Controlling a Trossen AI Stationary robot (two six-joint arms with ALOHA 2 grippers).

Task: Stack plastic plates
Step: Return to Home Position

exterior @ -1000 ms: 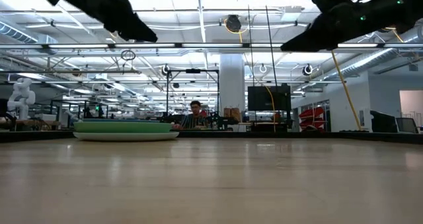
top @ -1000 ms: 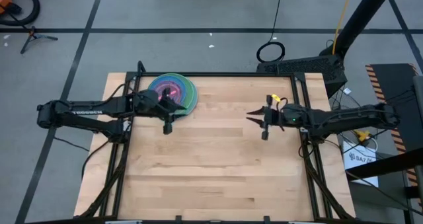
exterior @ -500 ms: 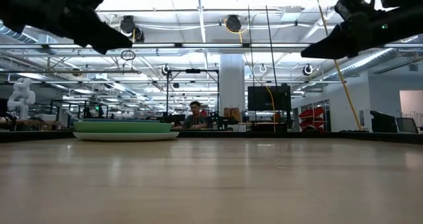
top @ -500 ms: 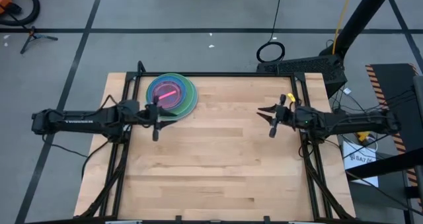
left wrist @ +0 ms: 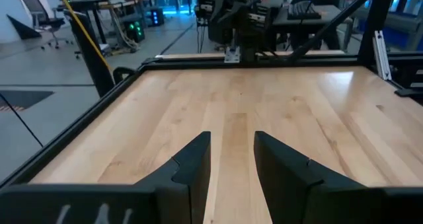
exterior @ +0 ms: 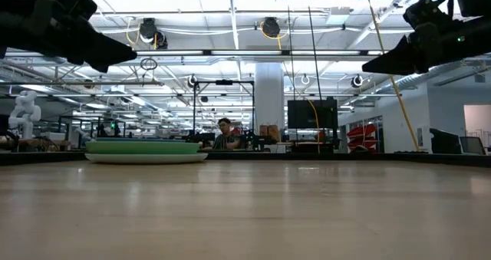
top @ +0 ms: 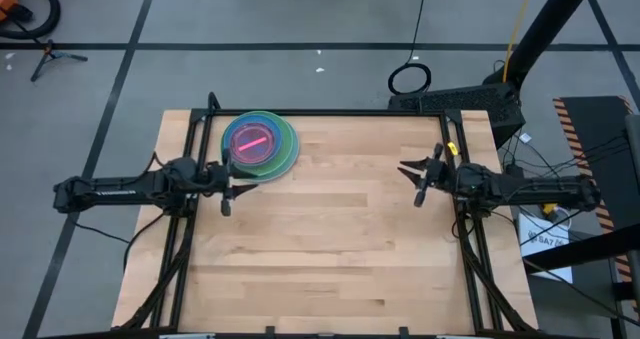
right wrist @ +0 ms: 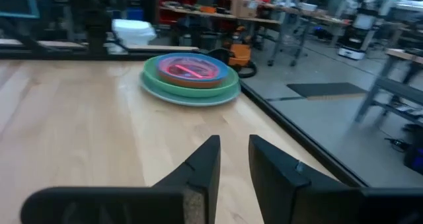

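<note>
The plastic plates (top: pixel 260 144) lie in one stack at the table's far left, the pink translucent plate on top and green and blue rims showing below. The bottom plate rests on the table; the stack also shows in the low view (exterior: pixel 146 150) and in the right wrist view (right wrist: pixel 192 75). My left gripper (top: pixel 226 191) is open and empty, above the table near its left edge, on the near side of the stack; its fingers (left wrist: pixel 198 158) stand a little apart. My right gripper (top: pixel 412 179) is open and empty, above the table near its right edge.
The bare wooden tabletop (top: pixel 320 249) spreads between the two arms and toward the near edge. A black metal frame (top: pixel 190 139) runs along the table's sides. A person (exterior: pixel 225 133) sits in the room far behind the table.
My left gripper has drawn back from above the plate stack toward the table's left edge and a little toward the near edge. My right gripper has drawn back toward the table's right edge. The stack has stayed where it was.
</note>
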